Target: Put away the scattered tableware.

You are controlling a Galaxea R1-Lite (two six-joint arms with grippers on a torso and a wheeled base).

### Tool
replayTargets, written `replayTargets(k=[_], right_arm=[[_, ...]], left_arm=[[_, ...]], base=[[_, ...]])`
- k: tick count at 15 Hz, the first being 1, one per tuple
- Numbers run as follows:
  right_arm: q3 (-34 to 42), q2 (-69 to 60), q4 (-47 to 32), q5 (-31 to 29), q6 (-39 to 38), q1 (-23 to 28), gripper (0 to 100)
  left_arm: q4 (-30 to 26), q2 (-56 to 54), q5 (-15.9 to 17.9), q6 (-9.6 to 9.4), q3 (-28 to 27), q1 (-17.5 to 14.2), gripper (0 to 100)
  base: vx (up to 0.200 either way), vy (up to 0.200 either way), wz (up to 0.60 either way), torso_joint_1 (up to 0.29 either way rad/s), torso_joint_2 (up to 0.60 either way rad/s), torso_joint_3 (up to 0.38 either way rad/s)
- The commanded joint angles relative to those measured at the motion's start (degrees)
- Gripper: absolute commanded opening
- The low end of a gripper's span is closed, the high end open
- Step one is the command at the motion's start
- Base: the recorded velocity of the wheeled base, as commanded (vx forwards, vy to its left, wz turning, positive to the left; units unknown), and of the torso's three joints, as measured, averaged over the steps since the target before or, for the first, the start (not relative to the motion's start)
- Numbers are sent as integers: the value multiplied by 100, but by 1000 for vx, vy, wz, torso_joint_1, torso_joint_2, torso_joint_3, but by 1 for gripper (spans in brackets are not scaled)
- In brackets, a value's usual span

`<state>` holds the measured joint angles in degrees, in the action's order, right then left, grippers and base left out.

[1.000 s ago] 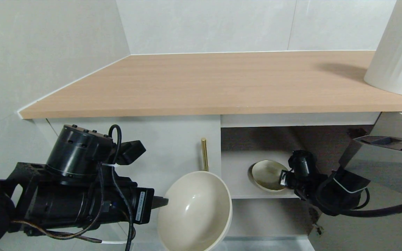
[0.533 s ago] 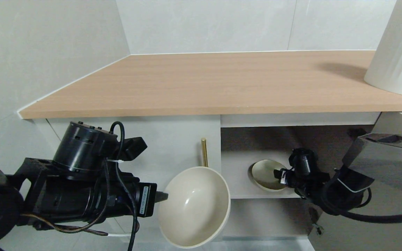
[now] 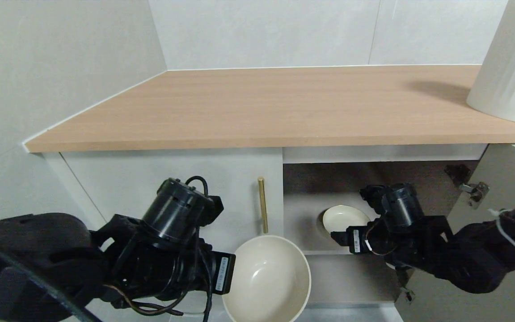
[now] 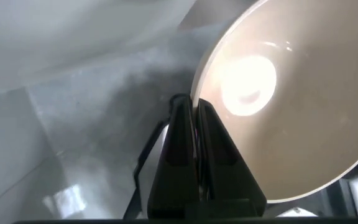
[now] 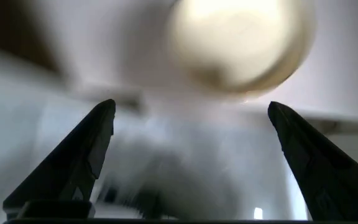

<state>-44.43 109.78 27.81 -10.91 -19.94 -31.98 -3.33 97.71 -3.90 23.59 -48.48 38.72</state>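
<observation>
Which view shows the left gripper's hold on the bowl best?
Left wrist view: the left gripper pinches the bowl by its rim, in plain sight. The head view shows most of the bowl, the grip itself hidden. The right wrist view faces the plate.

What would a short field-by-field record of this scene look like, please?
left tool: shut on the rim of the large bowl
large bowl position: held in front of the closed cabinet door, just below its gold handle
right tool: open, empty, facing the small dish
small dish position: lying on the shelf of the open compartment
countertop: white ribbed vessel at its right end
</observation>
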Motion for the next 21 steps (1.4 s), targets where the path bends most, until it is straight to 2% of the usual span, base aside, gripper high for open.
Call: replayTargets(k=[1, 3, 4, 5, 6, 13, 21], right_arm=[[23, -1450, -1102, 845, -1, -467, 100], [40, -1679, -1383, 1117, -1, -634, 100], [84, -1652, -1410, 1126, -1, -775, 100], [84, -1652, -1410, 1126, -1, -775, 100], [198, -1503, -1401, 1082, 26, -942, 100], [321, -984, -1401, 757, 26, -1382, 100], [181, -677, -1330, 511, -36, -1390, 100]], left_arm=[[-1, 477, -199, 102, -3, 233, 0], [-1, 644, -322, 304, -74, 294, 0], [-1, 776, -357, 471, -170, 321, 0], [-1, 776, -357, 471, -170, 321, 0], [-10, 855, -401, 656, -293, 321, 0], [-1, 785, -401, 673, -346, 382, 0], [-1, 741, -401, 682, -320, 505, 0]], base=[[0, 0, 0, 0, 0, 0], [0, 0, 0, 0, 0, 0], [0, 0, 0, 0, 0, 0], [0, 0, 0, 0, 0, 0], [0, 0, 0, 0, 0, 0], [0, 0, 0, 0, 0, 0], [0, 0, 0, 0, 0, 0]])
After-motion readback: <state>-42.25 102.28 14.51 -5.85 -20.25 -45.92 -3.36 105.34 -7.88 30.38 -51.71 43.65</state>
